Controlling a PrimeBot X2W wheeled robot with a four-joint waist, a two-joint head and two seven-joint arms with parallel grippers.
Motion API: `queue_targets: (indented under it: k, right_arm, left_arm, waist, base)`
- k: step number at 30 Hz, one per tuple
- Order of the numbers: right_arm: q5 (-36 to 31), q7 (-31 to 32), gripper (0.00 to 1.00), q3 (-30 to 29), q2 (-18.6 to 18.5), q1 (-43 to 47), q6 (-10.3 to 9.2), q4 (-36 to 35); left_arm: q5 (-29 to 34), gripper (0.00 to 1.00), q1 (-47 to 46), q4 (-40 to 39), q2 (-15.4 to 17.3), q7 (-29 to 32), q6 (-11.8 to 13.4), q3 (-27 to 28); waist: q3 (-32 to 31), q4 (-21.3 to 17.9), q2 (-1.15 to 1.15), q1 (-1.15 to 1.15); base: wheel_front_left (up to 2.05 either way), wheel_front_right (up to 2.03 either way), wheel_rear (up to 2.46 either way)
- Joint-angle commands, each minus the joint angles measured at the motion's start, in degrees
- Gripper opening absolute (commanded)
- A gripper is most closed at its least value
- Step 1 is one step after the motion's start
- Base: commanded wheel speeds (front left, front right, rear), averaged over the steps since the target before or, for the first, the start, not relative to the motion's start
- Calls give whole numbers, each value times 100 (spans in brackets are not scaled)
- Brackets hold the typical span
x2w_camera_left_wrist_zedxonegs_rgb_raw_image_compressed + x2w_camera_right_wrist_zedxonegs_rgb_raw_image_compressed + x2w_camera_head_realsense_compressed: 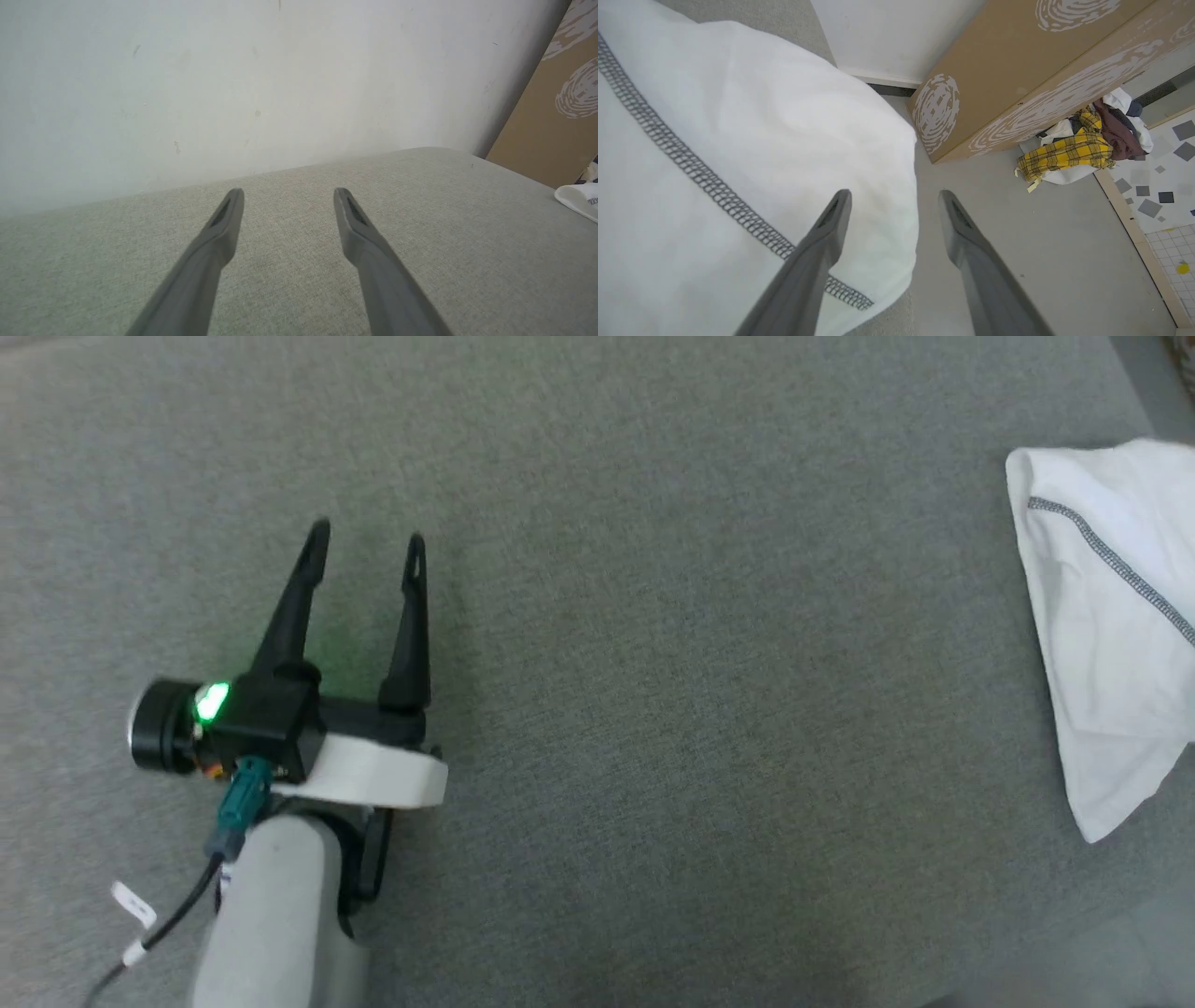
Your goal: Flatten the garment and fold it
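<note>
The left claw (367,535) has its two fingers spread with nothing between them, and it hangs low over the bare grey cushion (700,663), well apart from the garment (1102,635); I judge that it is moving because no cloth is within its reach. The right claw (894,193) is also spread and pinches nothing. In its wrist view one finger lies over the white cloth and the other over the floor (1041,242) beyond, so it seems lined up on the rounded edge of the garment to take it, though I cannot tell if a finger touches the fabric. In the head view the garment lies at the right edge of the cushion, bunched and folded on itself, with a dark zigzag seam (698,170) running across it. The flattening is therefore not yet done, and I think the garment must first come toward the middle, where there is room to spread it. The cushion is a plain woven fabric and meets a pale wall (233,70) at its far side. Beside it a brown box (1017,60) with white swirl prints stands on the grey floor, a pile of clothes (1069,154), one of them yellow check, lies near it, and farther off there are light tiles (1167,186) with grey squares
</note>
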Motion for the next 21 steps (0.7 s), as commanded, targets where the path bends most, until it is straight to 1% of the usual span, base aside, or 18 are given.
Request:
queue_targets:
  k: [1, 5, 8, 11, 14, 21]
  right_arm:
    - [-101, -27, 100, -222, 51, 200, -12, -24]
    - [-134, -28, 100, -747, 201, 634, -12, -272]
    - [-63, -28, 100, -881, 418, 1032, -12, -641]
    - [124, -28, 100, -686, 706, 1448, -12, -1041]
    - [286, -28, 100, -383, 953, 1813, -12, -1620]
    - [598, 47, 100, 209, 1587, 2368, -12, -2999]
  left_arm:
    - [-89, 100, 161, 62, -28, -62, 51, 39]
    - [-272, 100, 504, 183, -70, -122, 115, 122]
    - [-395, 100, 789, 223, -99, -143, 176, 200]
    - [-505, 100, 1088, 166, -124, -150, 256, 317]
    - [-583, 100, 1365, 88, -145, -151, 286, 402]
    - [-689, 100, 1760, 79, -161, -152, 242, 577]
  waist:
    - [-549, 174, 0, 0]
    - [-1028, 309, 0, 0]
    - [-1394, 448, 0, 0]
    - [-1681, 579, 0, 0]
    - [-1947, 754, 0, 0]
    - [-2309, 1229, 0, 0]
  base:
    - [0, 0, 0]
    - [0, 0, 0]
    - [0, 0, 0]
    - [0, 0, 0]
    - [0, 0, 0]
    - [0, 0, 0]
